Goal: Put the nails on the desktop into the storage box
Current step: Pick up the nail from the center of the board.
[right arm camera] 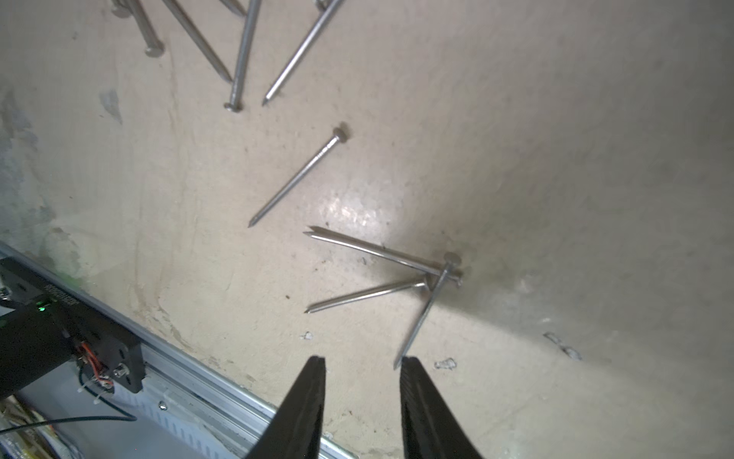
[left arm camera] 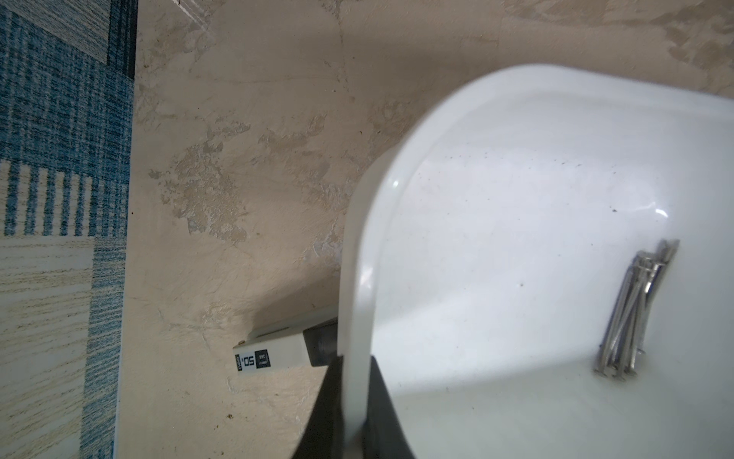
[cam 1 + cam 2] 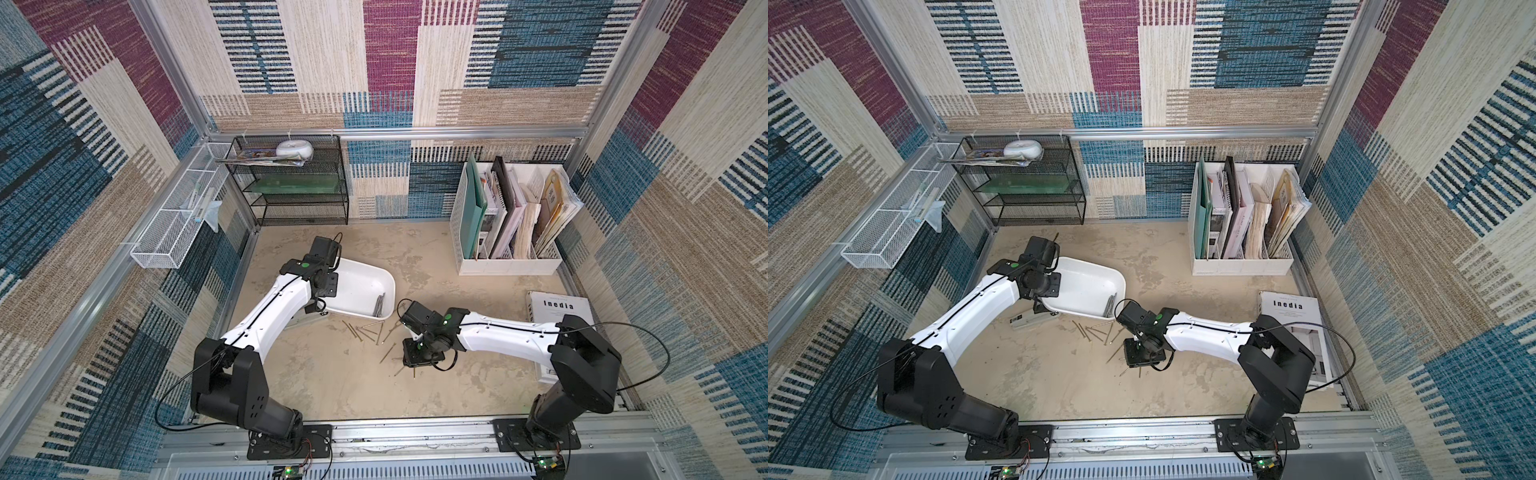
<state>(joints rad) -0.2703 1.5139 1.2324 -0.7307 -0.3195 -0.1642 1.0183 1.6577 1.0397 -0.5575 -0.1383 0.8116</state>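
While the left gripper (image 2: 353,371) clamps the storage box (image 3: 361,286) rim mid-frame, the right gripper (image 1: 361,367) hangs parted and empty over loose nails (image 3: 352,331) on the desktop (image 3: 332,374) just below; the pick at hand calls for lowering onto one.

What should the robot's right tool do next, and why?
Probably lower the open right tool onto the crossed thin grey metal nails just ahead, then close. Its jaws are empty, those nails lie on the beige desktop, and the left tool grips the rim of the shallow white plastic storage box.
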